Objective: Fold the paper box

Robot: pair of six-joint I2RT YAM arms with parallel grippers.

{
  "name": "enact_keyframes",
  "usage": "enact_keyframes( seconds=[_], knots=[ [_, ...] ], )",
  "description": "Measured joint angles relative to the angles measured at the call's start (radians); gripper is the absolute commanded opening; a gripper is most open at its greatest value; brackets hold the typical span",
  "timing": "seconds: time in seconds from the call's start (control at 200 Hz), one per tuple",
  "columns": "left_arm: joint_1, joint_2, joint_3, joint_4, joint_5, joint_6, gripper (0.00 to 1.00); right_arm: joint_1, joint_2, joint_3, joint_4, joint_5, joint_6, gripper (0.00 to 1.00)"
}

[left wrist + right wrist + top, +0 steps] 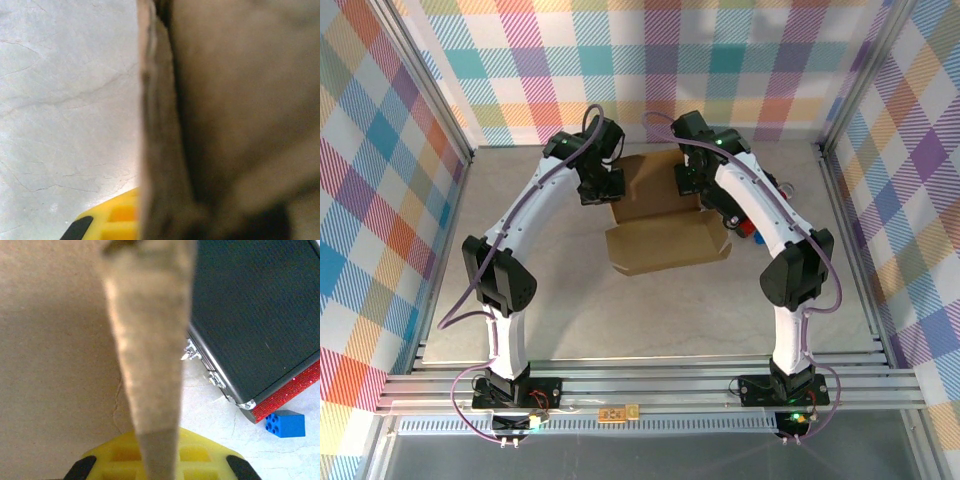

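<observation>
Mid-surface, between both arms: box (665, 245), partly formed, near panel already walled. Left fingers (603, 190) pressed together on its far-left flap; right fingers (691, 186) pinching the far-right flap, edge-on at the wrist. Probably best done by swinging both flaps inward together along their creases, gripping lightly to avoid tearing thin card, then pressing down evenly. Worth minding case (250, 315) just right of that flap.
</observation>
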Motion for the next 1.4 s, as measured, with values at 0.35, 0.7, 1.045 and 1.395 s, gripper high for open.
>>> enact_keyframes(
  seconds=[0.35,0.7,1.045,1.395],
  knots=[
    [0.000,0.002,0.017,-0.002,-0.002,0.000,0.00,0.003,0.000,0.035,-0.028,0.018,0.001,0.01],
    [0.000,0.013,0.043,-0.026,-0.005,0.000,0.00,-0.014,0.039,0.174,-0.094,-0.006,0.023,0.27],
    [0.000,0.030,0.058,-0.034,-0.002,0.004,0.00,-0.011,0.077,0.181,-0.105,-0.006,0.022,0.00],
    [0.007,0.032,0.059,-0.034,-0.005,0.013,0.40,-0.011,0.077,0.181,-0.119,0.003,0.024,0.00]
  ],
)
